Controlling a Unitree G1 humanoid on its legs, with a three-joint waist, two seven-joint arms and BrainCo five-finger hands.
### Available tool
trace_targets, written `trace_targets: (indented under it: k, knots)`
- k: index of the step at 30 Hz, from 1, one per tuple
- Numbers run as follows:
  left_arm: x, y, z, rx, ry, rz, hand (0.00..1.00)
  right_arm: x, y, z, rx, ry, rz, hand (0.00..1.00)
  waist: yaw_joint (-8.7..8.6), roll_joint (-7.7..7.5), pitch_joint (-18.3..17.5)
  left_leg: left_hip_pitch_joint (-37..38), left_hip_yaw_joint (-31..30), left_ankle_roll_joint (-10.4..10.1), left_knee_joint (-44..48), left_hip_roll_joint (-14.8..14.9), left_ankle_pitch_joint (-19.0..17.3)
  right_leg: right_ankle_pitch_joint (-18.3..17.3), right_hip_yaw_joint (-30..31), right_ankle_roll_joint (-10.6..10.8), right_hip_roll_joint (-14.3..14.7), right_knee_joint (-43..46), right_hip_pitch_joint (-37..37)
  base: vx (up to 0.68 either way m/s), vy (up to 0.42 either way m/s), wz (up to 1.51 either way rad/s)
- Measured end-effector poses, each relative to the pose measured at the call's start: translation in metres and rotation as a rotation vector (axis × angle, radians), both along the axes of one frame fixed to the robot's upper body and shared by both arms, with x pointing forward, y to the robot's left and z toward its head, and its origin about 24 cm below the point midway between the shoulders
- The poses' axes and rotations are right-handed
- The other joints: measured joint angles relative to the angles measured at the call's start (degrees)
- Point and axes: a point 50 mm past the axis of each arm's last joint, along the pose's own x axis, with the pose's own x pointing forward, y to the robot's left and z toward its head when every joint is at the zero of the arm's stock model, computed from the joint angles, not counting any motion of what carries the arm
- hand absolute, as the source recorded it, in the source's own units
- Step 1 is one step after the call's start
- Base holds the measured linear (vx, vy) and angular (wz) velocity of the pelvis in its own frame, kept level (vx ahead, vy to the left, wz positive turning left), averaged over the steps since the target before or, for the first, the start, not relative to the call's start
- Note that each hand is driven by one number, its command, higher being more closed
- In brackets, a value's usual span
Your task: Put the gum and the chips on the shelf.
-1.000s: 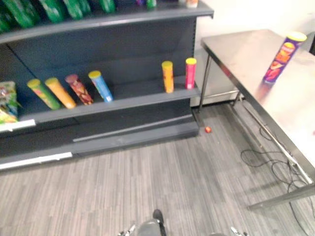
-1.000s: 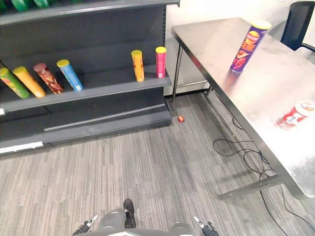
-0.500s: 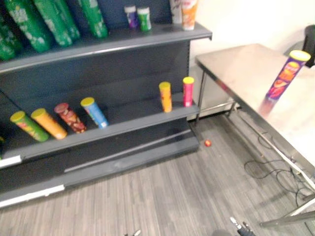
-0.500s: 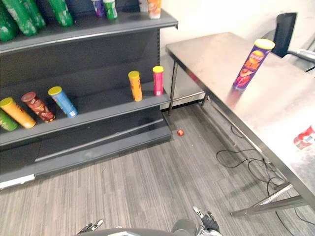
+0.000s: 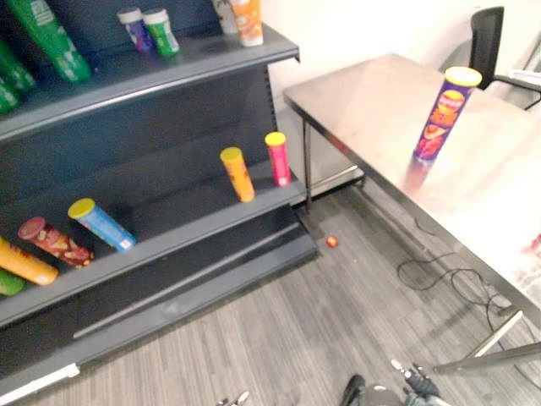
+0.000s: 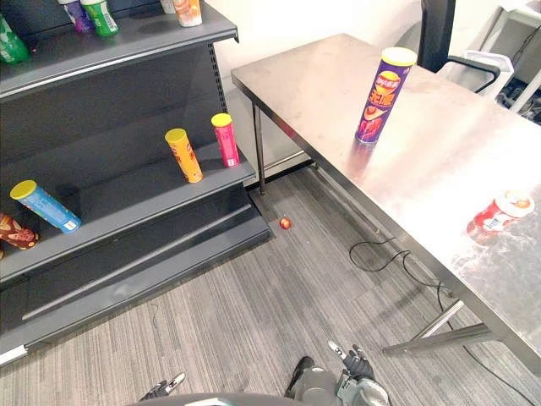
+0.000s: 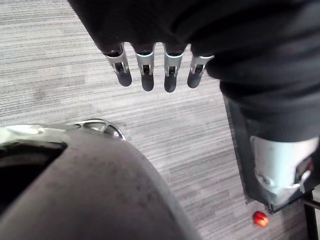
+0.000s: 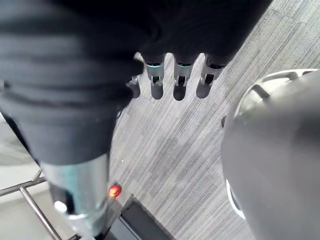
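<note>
On the smooth steel table [image 6: 321, 76], cylindrical chips tube [image 6: 382, 93], gum tub [image 6: 499, 215]

A small red thing [image 7: 259, 218] on the floor, well apart from the left hand's [image 7: 146, 67] fingers [image 7: 170, 80], is too small to identify. The dark cover hides both palms. Far beyond the right hand's [image 8: 180, 82] fingers, the gum container [image 6: 499, 216] is blurred. The top edge cuts off the green bottles [image 5: 46, 38].

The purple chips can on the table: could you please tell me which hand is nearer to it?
Right. The right hand hangs low over the floor, short of the purple chips can on the table; the left hand hangs farther to the left.
</note>
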Motion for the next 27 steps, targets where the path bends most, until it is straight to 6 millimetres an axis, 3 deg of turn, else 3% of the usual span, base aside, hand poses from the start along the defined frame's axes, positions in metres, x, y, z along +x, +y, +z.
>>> trace_targets:
  k: [6,9,11,12,13,14,15,16,18,21,24,26,27]
  knots:
    - [0.006,0.006,0.002,0.02,-0.015,-0.005,0.0,-0.001,0.002,-0.001,0.011,-0.003,-0.015,0.0,-0.08,-0.87,-0.5,-1.8,4.1,0.0,0.8,-0.5,-2.0,-0.1,2.0,-0.3,-0.8,3.1,-4.4,-0.03,0.034,-0.25]
    - [0.008,0.007,0.002,0.024,-0.007,-0.003,0.0,-0.006,-0.002,-0.001,0.02,-0.002,-0.07,0.0,-0.34,-1.06,-0.4,-2.1,7.0,-2.6,6.7,0.7,-3.6,-3.8,3.9,-1.1,-1.7,7.3,-6.0,0.1,-0.04,-0.45]
    - [0.011,0.009,0.003,0.029,-0.016,0.014,0.0,-0.016,-0.003,-0.003,0.024,0.025,-0.09,0.0,-0.55,-1.42,-0.6,-6.1,7.1,-3.2,22.1,4.8,-4.0,-4.9,5.8,-1.3,-1.1,7.8,-5.1,0.17,-0.163,-0.51]
    - [0.014,0.007,0.003,0.023,-0.025,0.022,0.0,-0.019,-0.007,-0.004,0.019,0.037,-0.098,0.0,-0.45,-0.68,-0.4,-8.1,7.0,-2.7,30.3,7.7,-3.4,-5.2,6.9,-1.4,0.1,7.6,-4.3,0.19,-0.192,-0.68]
    - [0.013,0.005,0.003,0.015,-0.028,0.036,0.0,-0.022,-0.011,-0.004,0.009,0.047,-0.1,0.0,-0.39,0.25,-0.4,-9.6,6.6,-1.4,37.5,10.9,-1.8,-5.5,8.5,-2.0,1.8,7.3,-3.4,0.23,-0.091,-1.23]
    - [0.012,0.002,0.002,0.002,-0.036,0.076,0.0,-0.026,-0.015,-0.004,-0.002,0.057,-0.105,0.0,-0.24,0.53,-0.1,-13.8,1.5,-0.1,47.7,13.5,3.0,-5.7,13.0,-2.8,3.8,6.6,-1.8,0.25,-0.049,-1.35]
    - [0.011,0.003,0.002,0.004,-0.037,0.085,0.0,-0.027,-0.017,-0.003,-0.004,0.06,-0.111,0.0,-0.05,0.66,-0.1,-15.4,-1.5,-0.2,50.2,12.8,2.3,-5.8,14.5,-3.0,4.1,6.4,-1.5,0.31,0.034,-1.55]
    - [0.009,0.003,0.002,-0.002,-0.036,0.12,0.0,-0.031,-0.021,-0.004,-0.005,0.067,-0.147,0.0,-0.08,0.63,0.0,-18.3,-6.0,-0.7,51.5,10.3,-1.2,-5.9,17.9,-3.2,4.2,5.4,-0.6,0.19,0.035,-1.12]
    - [0.009,0.002,0.002,-0.01,-0.045,0.156,0.0,-0.04,-0.027,-0.004,0.001,0.082,-0.228,0.0,0.0,0.27,0.2,-20.7,-7.9,0.1,48.2,7.4,-3.8,-5.4,23.1,-2.7,4.3,3.2,1.7,0.25,0.059,-1.38]
    - [0.01,0.005,0.003,-0.006,-0.068,0.182,0.0,-0.054,-0.031,-0.006,0.003,0.116,-0.285,0.0,0.17,0.2,0.2,-22.2,-13.8,0.5,33.9,5.6,-4.0,-5.3,31.2,-1.4,4.9,0.5,4.4,0.21,0.148,-1.43]
    - [0.006,0.006,0.003,-0.004,-0.061,0.208,0.0,-0.064,-0.031,-0.007,-0.007,0.138,-0.305,0.0,-0.02,0.03,0.1,-21.9,-24.5,0.7,18.1,3.8,-1.5,-6.2,38.0,0.1,4.8,-0.2,5.1,0.24,0.291,-1.32]
    - [0.005,0.005,0.002,-0.007,-0.057,0.21,0.0,-0.073,-0.033,-0.008,-0.013,0.158,-0.338,0.0,-0.28,0.31,-0.1,-21.4,-27.3,0.3,11.5,3.5,1.8,-7.3,40.0,2.2,4.4,0.4,5.1,0.24,0.325,-0.66]
    - [0.004,0.001,0.001,-0.018,-0.051,0.214,0.0,-0.08,-0.036,-0.007,-0.019,0.166,-0.36,0.0,-0.28,1.3,-0.6,-20.4,-27.5,-0.1,8.2,3.8,4.5,-8.3,40.8,3.9,4.6,1.3,5.0,0.28,0.391,-0.52]
